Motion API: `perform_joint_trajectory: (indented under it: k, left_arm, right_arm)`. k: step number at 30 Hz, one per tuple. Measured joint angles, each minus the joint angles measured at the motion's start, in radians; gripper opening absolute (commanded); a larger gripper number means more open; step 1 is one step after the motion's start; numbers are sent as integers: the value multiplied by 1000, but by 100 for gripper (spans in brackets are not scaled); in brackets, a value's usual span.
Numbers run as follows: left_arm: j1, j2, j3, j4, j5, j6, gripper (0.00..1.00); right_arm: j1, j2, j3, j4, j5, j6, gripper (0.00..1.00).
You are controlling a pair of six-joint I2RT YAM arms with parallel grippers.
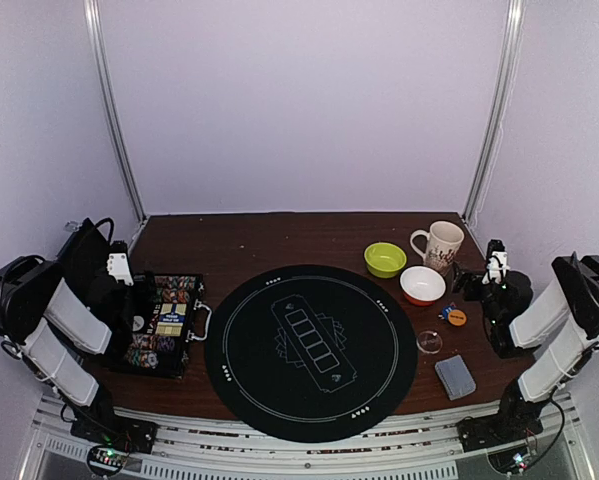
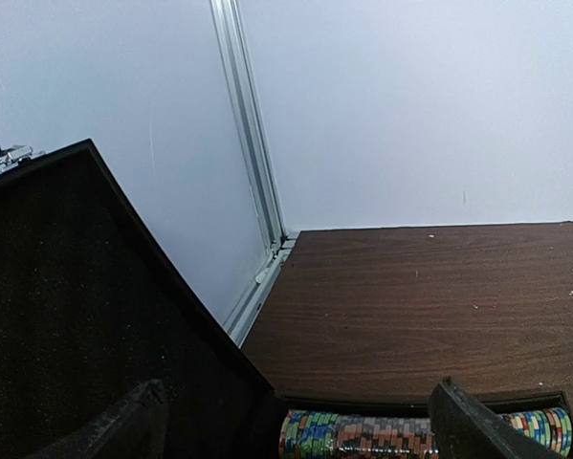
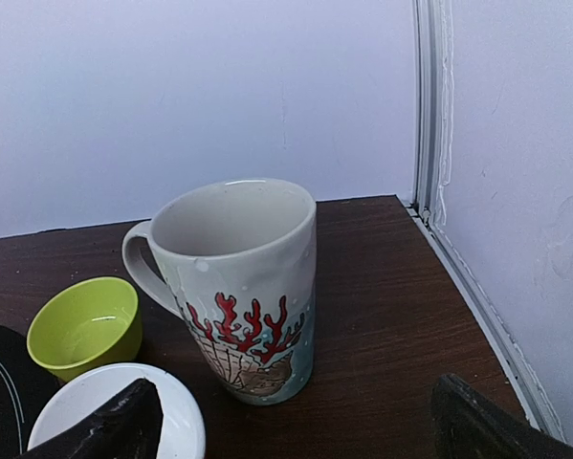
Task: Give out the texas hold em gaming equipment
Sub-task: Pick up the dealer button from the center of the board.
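With the left hand [image 2: 296, 421] and right hand [image 3: 296, 421] open and empty, grip the light card deck [image 1: 455, 377], just right of the round black mat [image 1: 309, 350] near the thin, probably slippery discs [image 1: 457, 317], across its long edges, as cards likely fan apart.

the round black mat [image 1: 309, 350] lies flat and bare, open from every side. from its centre the crowd sits at 1 to 2 o'clock: green bowl [image 1: 385, 259], white-orange bowl [image 1: 422, 285] and tall mug [image 1: 441, 243], close together with narrow gaps. the mug stands straight ahead of the right gripper [image 3: 297, 384]; bare table [image 3: 382, 287] runs at the mug's 3 o'clock up to the wall rail [image 3: 477, 311]. low discs [image 1: 457, 317] and a card deck [image 1: 455, 376] lie at 3 to 4 o'clock. at 9 o'clock the open chip case [image 1: 164, 325] fills the left edge, its raised lid [image 2: 76, 316] walling the left gripper [image 2: 300, 392] at its 9 o'clock. bare wood spans 10 to 12 o'clock.
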Motion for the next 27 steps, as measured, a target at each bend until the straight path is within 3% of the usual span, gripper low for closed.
perform_joint_trajectory:
  k: [9, 12, 15, 20, 27]
  left_arm:
    - [-2, -23, -56, 62, -3, 6, 98]
    - [-13, -148, -104, 21, -32, 8, 98]
    - [-15, -323, -16, -153, -48, 8, 98]
    - [-41, -462, 323, -484, -43, 8, 98]
    - [-127, -521, 677, -993, 32, -5, 98]
  right_arm:
    - [5, 0, 2, -8, 14, -3, 100]
    - [5, -51, 1, -51, 74, 18, 100]
    - [-3, -228, 16, -200, 167, 61, 100]
    - [-30, -459, 227, -520, 269, 134, 100]
    - [-36, -542, 552, -843, 132, 190, 100]
